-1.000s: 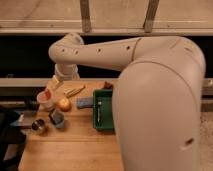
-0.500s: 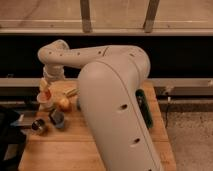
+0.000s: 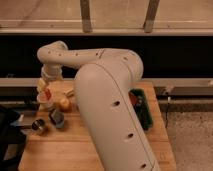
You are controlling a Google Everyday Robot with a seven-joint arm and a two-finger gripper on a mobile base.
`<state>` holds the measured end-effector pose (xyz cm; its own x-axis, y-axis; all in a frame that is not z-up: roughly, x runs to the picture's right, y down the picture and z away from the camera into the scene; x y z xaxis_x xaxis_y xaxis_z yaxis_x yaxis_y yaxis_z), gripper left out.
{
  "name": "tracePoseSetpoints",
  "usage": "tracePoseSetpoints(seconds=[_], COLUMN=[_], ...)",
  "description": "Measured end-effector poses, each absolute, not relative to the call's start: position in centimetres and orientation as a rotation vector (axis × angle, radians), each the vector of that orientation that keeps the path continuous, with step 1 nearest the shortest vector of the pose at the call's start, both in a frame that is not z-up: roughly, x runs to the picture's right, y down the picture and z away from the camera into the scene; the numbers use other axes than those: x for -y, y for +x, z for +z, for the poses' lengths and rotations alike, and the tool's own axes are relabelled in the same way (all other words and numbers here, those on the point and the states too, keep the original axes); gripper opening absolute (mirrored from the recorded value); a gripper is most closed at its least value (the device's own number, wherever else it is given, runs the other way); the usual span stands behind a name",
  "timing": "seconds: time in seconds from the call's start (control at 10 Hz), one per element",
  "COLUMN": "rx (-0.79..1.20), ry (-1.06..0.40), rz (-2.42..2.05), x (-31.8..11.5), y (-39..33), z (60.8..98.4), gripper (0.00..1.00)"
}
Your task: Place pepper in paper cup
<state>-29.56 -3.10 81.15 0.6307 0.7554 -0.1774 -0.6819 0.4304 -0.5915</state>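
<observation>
In front of the paper cup point(image 3: 44, 104), a metal can point(image 3: 38, 126) and a dark cup point(image 3: 57, 118) stand on the counter point(image 3: 65, 150). A round fruit point(image 3: 64, 104) sits just beside the paper cup. Over the last second the claw point(image 3: 44, 86) has swung across and down, and it now hangs directly above the paper cup. The pepper point(image 3: 47, 93) stands upright at the rim, its lower end seemingly inside. The claw is already open, with nothing left to release. The claw does not clamp the pepper. The arm point(image 3: 110, 100) rises from the near side, bends behind the paper cup, and points its wrist down at a slant.
</observation>
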Motion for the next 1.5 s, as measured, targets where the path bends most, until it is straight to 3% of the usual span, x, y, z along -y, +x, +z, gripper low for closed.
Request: tracePoseSetpoints(seconds=[0.7, 0.9, 1.5], rx=[0.179, 0.178, 0.158], ry=[-0.807, -0.825, -0.816], rz=[0.864, 0.856, 0.838], x=[0.6, 0.1, -0.3], y=[-34.0, -34.4, -34.6], z=[84.8, 85.1, 84.9], gripper=[0.80, 0.75, 0.15])
